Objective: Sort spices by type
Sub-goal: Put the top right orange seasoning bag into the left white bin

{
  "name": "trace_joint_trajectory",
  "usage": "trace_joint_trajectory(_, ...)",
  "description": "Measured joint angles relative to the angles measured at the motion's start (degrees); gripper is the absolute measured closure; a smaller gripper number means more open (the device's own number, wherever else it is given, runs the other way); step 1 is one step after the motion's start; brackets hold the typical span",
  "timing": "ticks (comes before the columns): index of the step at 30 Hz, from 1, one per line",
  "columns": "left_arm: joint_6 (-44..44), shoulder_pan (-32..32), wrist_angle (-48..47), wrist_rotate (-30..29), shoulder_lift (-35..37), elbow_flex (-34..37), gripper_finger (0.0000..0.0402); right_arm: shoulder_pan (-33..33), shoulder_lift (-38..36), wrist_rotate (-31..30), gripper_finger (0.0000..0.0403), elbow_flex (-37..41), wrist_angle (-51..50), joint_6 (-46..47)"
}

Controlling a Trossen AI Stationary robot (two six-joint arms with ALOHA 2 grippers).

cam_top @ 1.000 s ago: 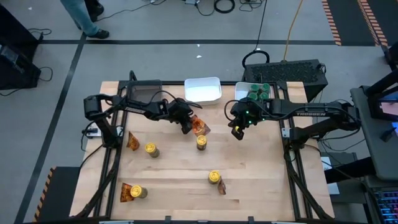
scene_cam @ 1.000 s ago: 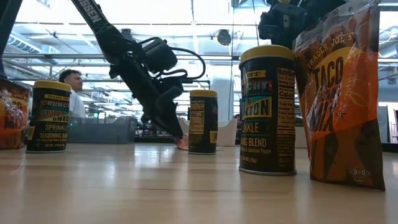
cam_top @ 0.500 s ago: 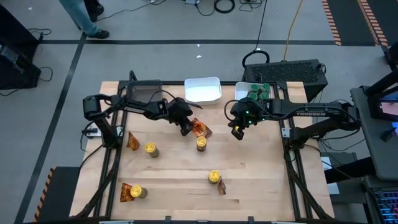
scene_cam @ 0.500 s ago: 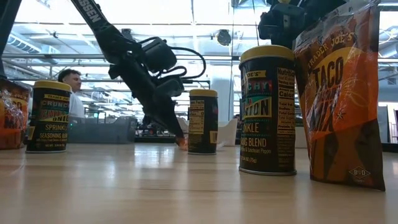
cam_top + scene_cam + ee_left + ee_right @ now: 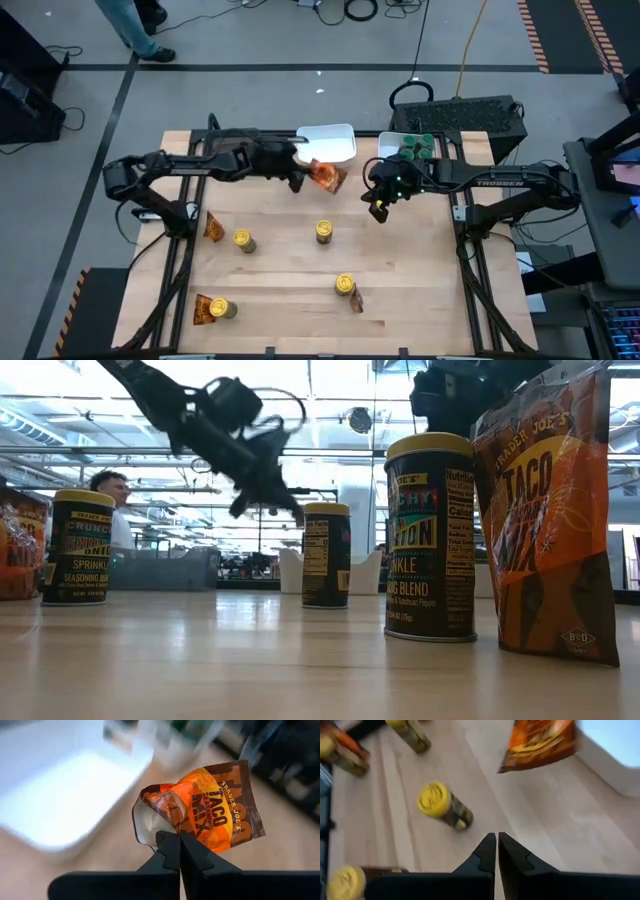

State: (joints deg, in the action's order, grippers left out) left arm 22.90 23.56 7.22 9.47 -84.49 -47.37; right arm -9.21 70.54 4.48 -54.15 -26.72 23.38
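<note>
While green-lidded jars [image 5: 415, 147] fill one white tray [image 5: 388, 142], other white tray [image 5: 327, 146] bare.

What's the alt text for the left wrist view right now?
The left gripper has its dark fingers shut on one corner of an orange-brown taco seasoning packet, held above the wooden table. A white tray lies blurred beside the packet.

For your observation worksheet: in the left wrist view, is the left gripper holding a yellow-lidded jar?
No. The left gripper is shut on an orange-brown taco seasoning packet, pinching its crumpled edge, with the white tray behind it.
</note>
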Motion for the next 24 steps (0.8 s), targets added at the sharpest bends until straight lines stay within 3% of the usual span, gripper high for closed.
trace_joint_trajectory(7,6.9,0.7,5.0,-2.8,7.3,0.0,0.0401,-0.3,0.0,-0.1,0.0402,0.0,9.4,3.7)
trace_joint_trajectory(13,13.2,0.8,8.0,-6.5,12.0,0.0,0.0401,-0.3,0.0,-0.8,0.0381,0.0,21.8,0.7)
trace_joint_trajectory(21,21.0,-1.1,19.3,-5.9,13.4,0.9,0.0401,0.0,0.4,-7.0,0.0321,-0.1,33.5,-5.5)
trace_joint_trajectory(24,24.1,-2.8,25.0,-8.7,13.5,3.2,0.0401,0.0,0.9,-8.5,0.0283,-0.1,37.9,-6.1)
